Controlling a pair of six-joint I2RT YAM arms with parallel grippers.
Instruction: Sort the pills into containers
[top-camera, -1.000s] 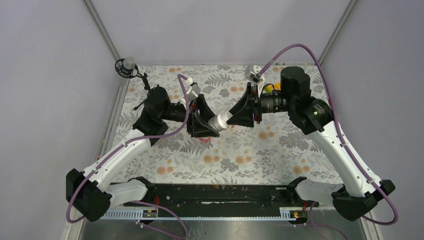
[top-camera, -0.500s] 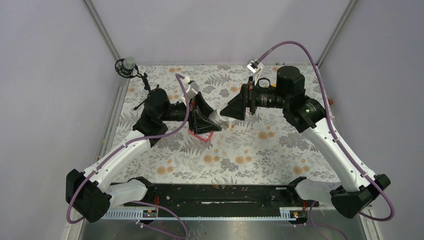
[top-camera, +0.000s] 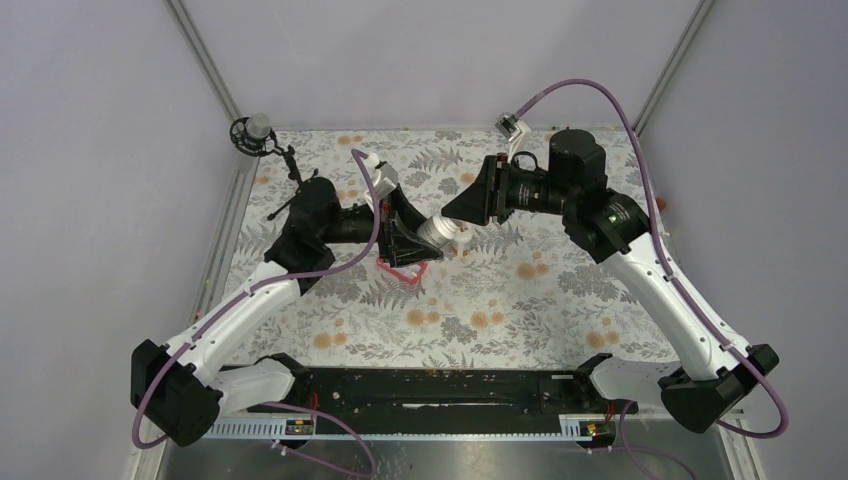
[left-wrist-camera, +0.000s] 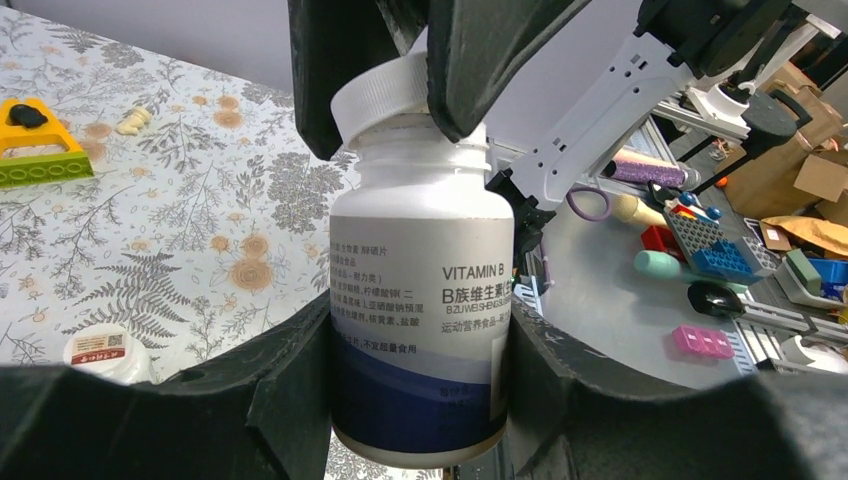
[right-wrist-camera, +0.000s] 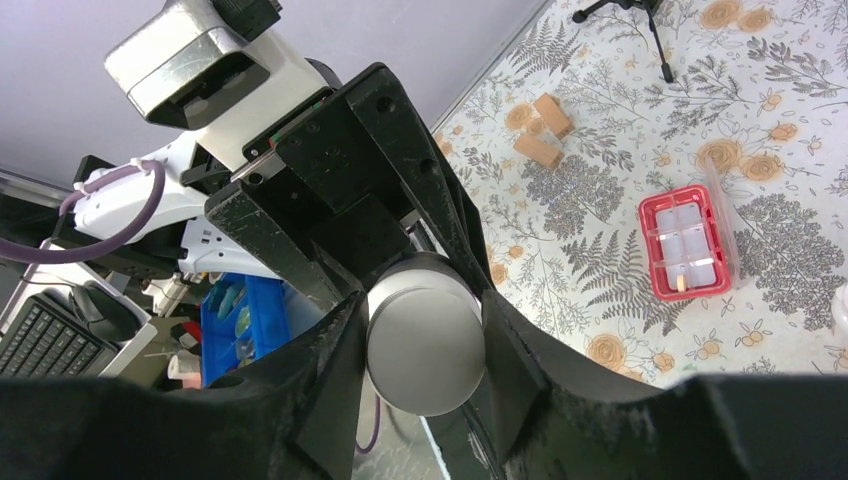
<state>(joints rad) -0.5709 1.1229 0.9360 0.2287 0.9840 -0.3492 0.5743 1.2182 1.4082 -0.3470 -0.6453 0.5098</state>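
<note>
Flowered cloth (top-camera: 480, 300) below, a white bottle (left-wrist-camera: 420, 250) held aloft between two grippers.
Our left gripper (left-wrist-camera: 415, 340) is clamped round the bottle's body, our right gripper (right-wrist-camera: 425, 330) pinched on its cap (left-wrist-camera: 385, 95); the pill tray (right-wrist-camera: 650, 235) sits at 7 o'clock of the bottle. We judge that if the cap pops off suddenly, pills could scatter past the tray.

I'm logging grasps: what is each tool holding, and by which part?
The left tool grips the white vitamin bottle around its lower body. The right tool clasps the bottle's cap from both sides.
</note>
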